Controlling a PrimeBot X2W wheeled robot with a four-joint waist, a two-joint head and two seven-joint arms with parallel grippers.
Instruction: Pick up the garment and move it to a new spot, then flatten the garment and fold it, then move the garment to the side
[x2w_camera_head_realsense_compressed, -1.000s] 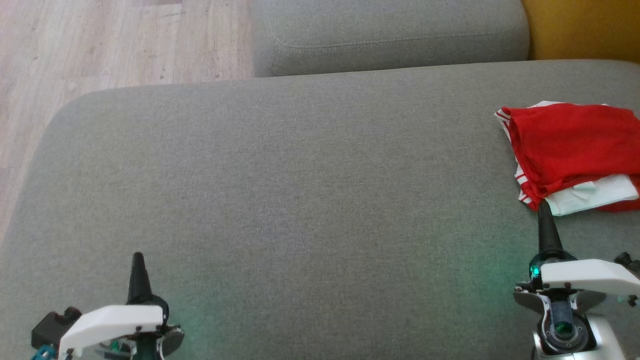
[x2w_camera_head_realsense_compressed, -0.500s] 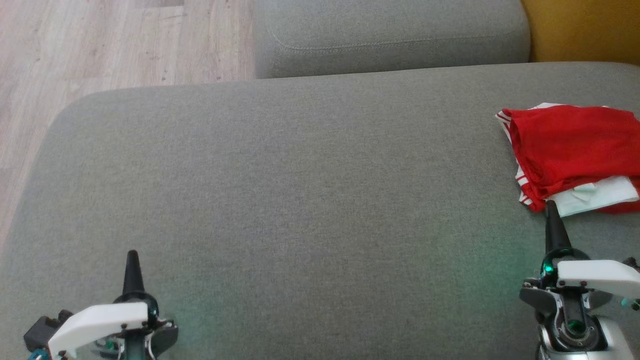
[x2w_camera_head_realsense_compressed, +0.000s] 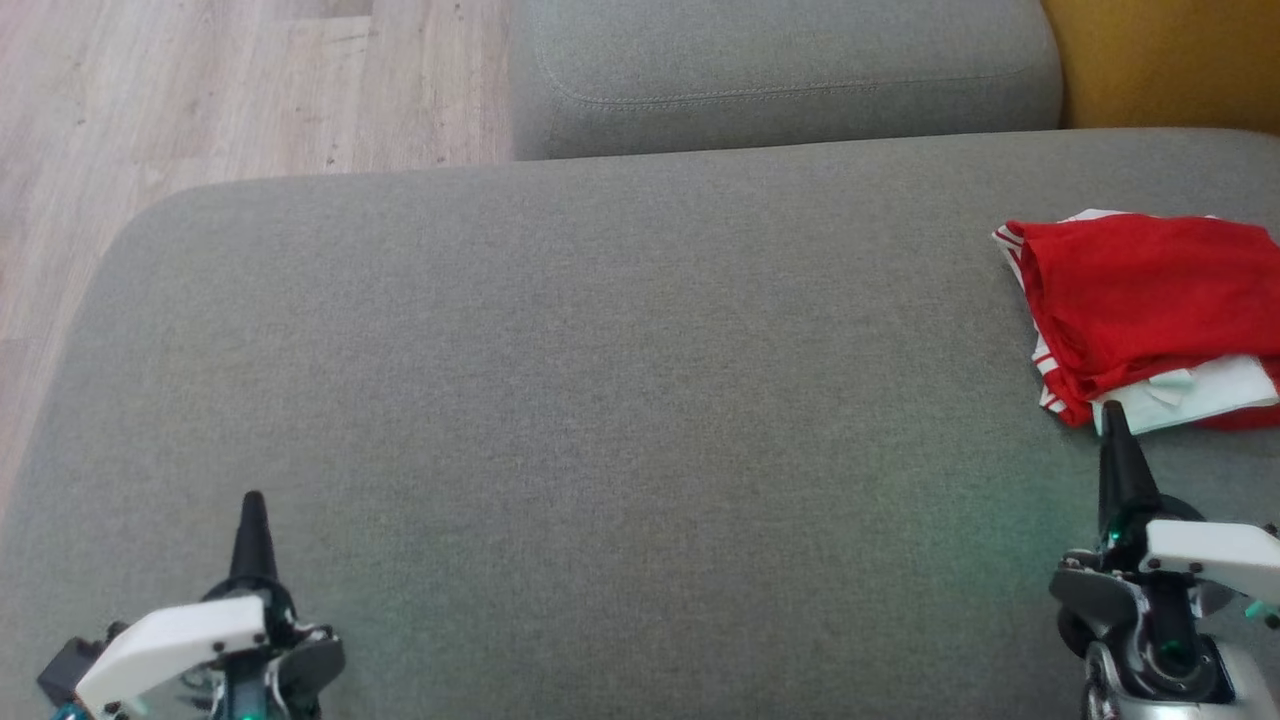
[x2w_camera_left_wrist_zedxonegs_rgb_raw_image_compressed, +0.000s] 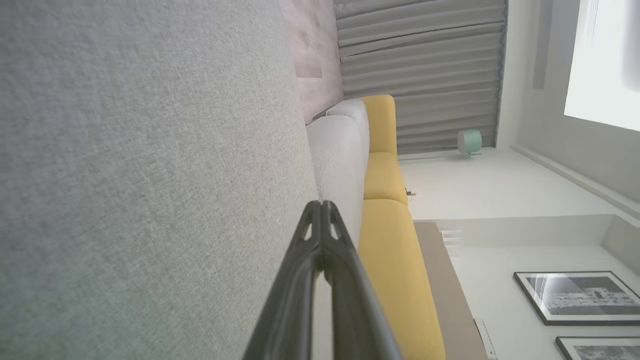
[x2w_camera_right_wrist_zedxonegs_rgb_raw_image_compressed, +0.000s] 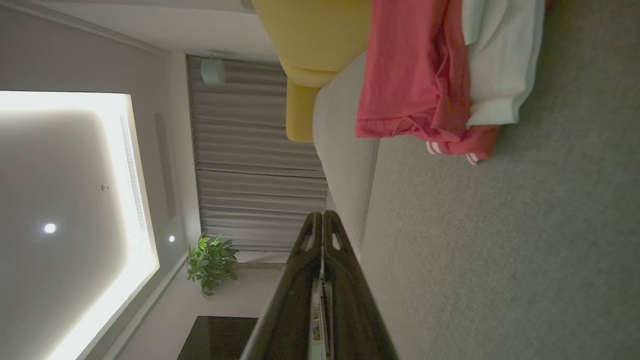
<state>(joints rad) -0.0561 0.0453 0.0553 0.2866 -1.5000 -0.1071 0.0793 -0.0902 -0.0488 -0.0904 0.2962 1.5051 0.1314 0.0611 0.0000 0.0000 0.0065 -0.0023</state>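
Observation:
The garment (x2w_camera_head_realsense_compressed: 1150, 300) is red with white parts and striped trim, lying folded at the right edge of the grey cushion (x2w_camera_head_realsense_compressed: 600, 420); the right wrist view has it (x2w_camera_right_wrist_zedxonegs_rgb_raw_image_compressed: 425, 85) at the top. My right gripper (x2w_camera_head_realsense_compressed: 1113, 412) is shut and empty, its tip just short of the garment's near white edge. In its own wrist view its fingers (x2w_camera_right_wrist_zedxonegs_rgb_raw_image_compressed: 322, 220) are pressed together. At the lower left my left gripper (x2w_camera_head_realsense_compressed: 252, 500) hovers over bare cushion, far from the garment, shut and empty, and its own wrist view (x2w_camera_left_wrist_zedxonegs_rgb_raw_image_compressed: 320, 207) shows the fingers closed together.
A second grey cushion (x2w_camera_head_realsense_compressed: 780, 70) lies behind the work cushion, with a yellow seat (x2w_camera_head_realsense_compressed: 1170, 60) at the top right. Wood floor (x2w_camera_head_realsense_compressed: 200, 90) lies beyond the cushion's left and far edges.
Both grippers have moved a little outward, toward the sides of the view. The camera has shifted slightly, so the garment sits a touch lower. The garment itself lies still.

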